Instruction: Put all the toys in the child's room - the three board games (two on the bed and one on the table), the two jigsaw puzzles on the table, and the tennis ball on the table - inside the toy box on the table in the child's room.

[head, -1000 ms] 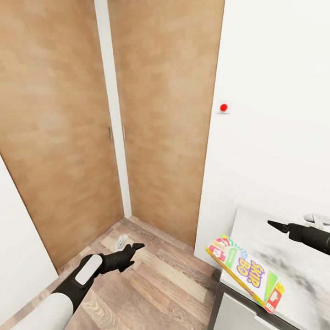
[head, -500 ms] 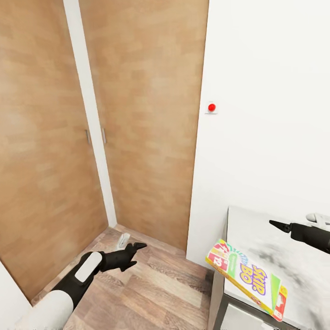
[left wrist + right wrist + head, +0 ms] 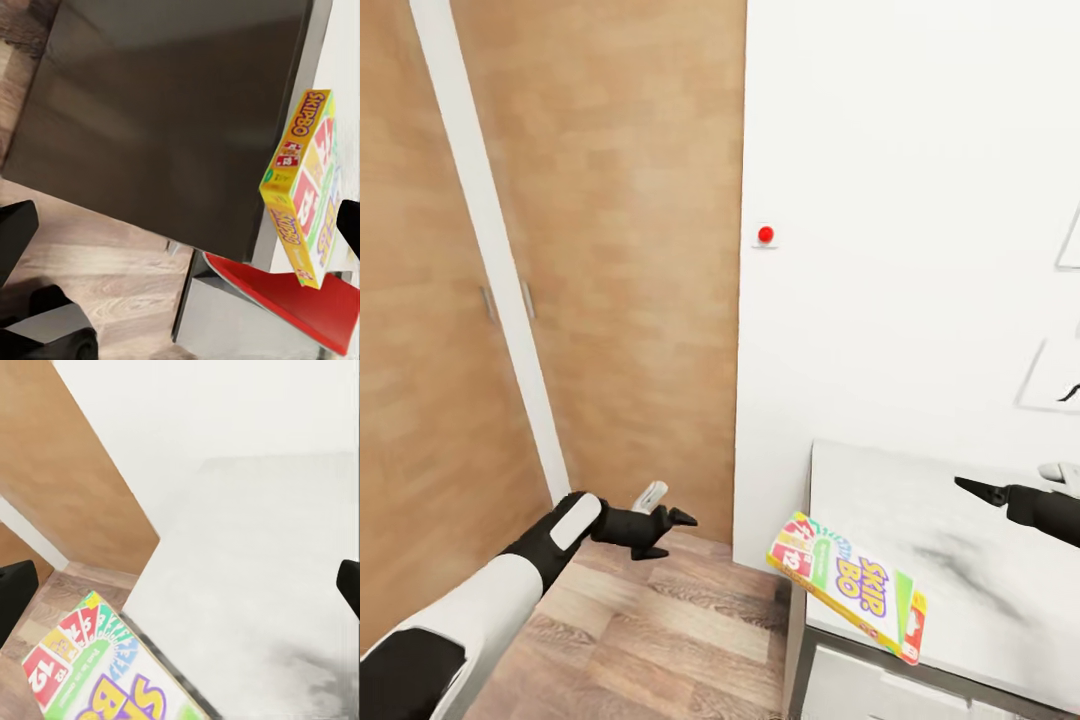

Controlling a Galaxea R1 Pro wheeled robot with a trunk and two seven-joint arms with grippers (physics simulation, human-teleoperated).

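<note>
I keep turning right, so the table [image 3: 960, 520] and board game [image 3: 847, 585] slide closer, while my left gripper [image 3: 665, 530] and right gripper [image 3: 972, 488] both look wide open and hold nothing.

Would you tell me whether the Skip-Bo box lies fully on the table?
No: the box overhangs the table edge, one corner out over the floor.

Pale table [image 3: 960, 560] by the white wall

A colourful board game [image 3: 850, 585] lies on its near corner, one end overhanging the edge above the wood floor [image 3: 660, 640].
</note>
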